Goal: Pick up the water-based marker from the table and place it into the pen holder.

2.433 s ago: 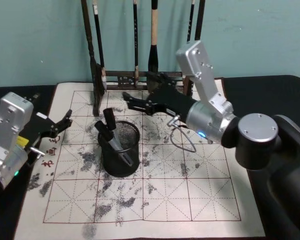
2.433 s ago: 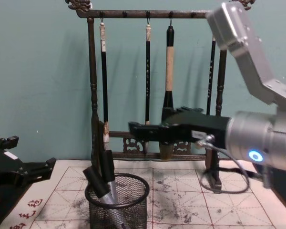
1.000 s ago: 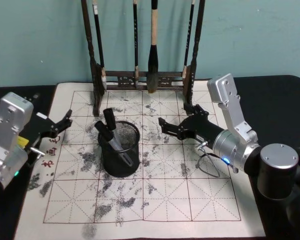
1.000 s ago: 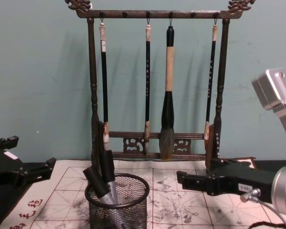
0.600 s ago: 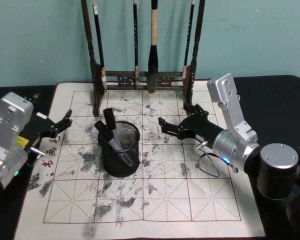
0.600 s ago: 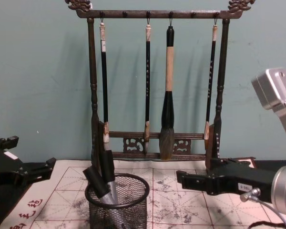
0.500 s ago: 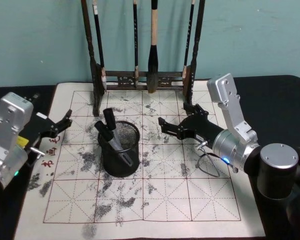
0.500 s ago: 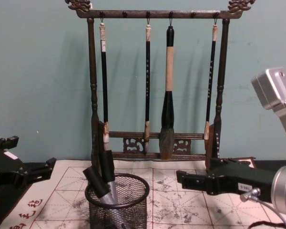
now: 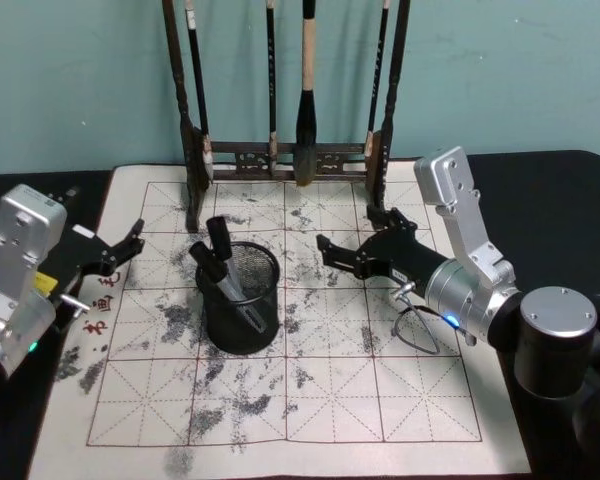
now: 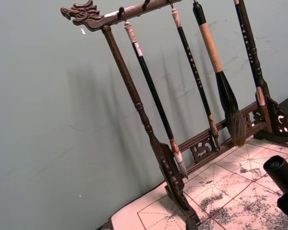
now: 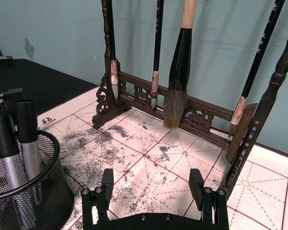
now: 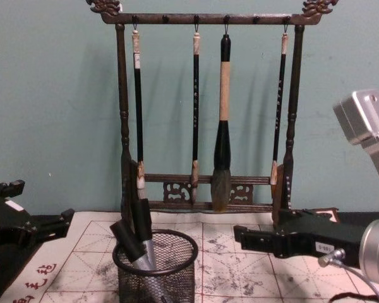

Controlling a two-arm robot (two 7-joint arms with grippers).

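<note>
While empty, right gripper (image 9: 352,247) fingers (image 11: 107,179) apart | markers (image 9: 220,262) seemingly in pen holder (image 9: 239,300)

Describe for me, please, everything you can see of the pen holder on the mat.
The pen holder is a small black wire-mesh cylinder with a round rim, standing upright on the ink-stained mat in front of the brush rack. Two markers with dark caps and grey barrels lean inside, poking above the rim. Neither the left gripper nor the open right gripper touches it.
</note>
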